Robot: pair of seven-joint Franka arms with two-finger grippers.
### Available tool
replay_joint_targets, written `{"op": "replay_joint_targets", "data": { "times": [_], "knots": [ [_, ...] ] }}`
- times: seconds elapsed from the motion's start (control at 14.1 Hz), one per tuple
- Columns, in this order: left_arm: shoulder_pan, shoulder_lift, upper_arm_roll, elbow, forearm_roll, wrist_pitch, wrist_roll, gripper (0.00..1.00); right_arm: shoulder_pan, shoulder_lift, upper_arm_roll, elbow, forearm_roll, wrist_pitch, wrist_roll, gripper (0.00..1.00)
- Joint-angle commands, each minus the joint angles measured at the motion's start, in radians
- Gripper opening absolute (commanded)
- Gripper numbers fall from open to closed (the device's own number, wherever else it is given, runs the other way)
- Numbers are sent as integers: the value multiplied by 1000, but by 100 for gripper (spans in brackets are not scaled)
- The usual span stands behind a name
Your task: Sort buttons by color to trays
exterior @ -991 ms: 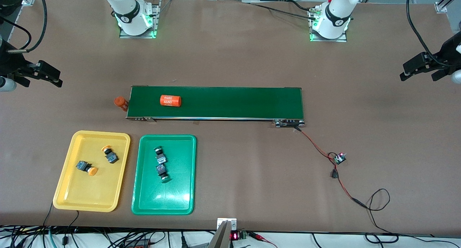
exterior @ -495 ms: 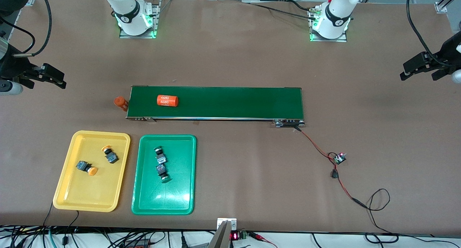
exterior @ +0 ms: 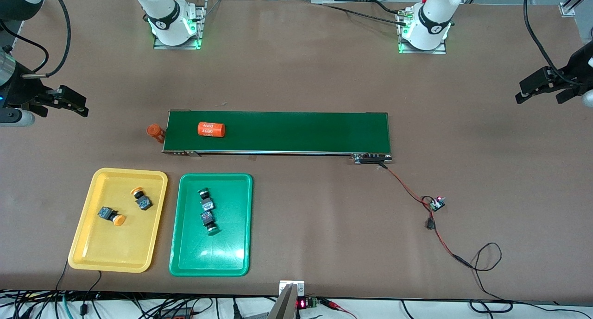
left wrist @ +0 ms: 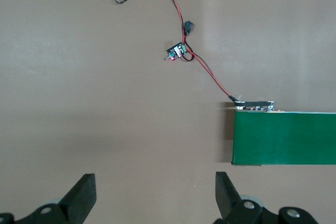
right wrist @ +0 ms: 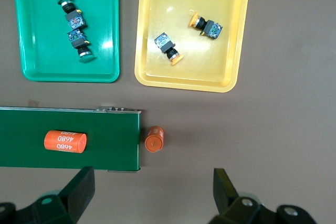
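Four buttons, all sorted. Two yellow-orange buttons [exterior: 141, 198] [exterior: 111, 215] lie on their sides in the yellow tray [exterior: 88, 254], apart from each other. Two green buttons [exterior: 205, 197] [exterior: 209, 221] lie end to end in the green tray [exterior: 185, 263], just beside the yellow tray and toward the left arm's end from it. Conveyor belt [exterior: 301, 131] runs farther from the front camera than both trays. One orange 4680 cylinder [exterior: 211, 129] on the belt; a second orange cylinder [exterior: 155, 132] on the table at the belt's end. Red-black cable [exterior: 407, 189] leads to a small circuit board [exterior: 436, 203]. Right gripper [exterior: 74, 104] over bare table, fingers spread, empty. Left gripper [exterior: 537, 90] likewise, spread and empty.
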Motion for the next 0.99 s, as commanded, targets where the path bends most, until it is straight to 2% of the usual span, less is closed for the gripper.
{"op": "replay_joint_targets", "data": {
  "times": [0.0,0.92],
  "knots": [
    [4,-23,-1,-16,17,-6,9,100,-1,0,1,6,16,10,-1,100],
    [4,-21,-1,-14,17,-5,10,100,-2,13,4,8,18,34,-1,100]
  ]
}}
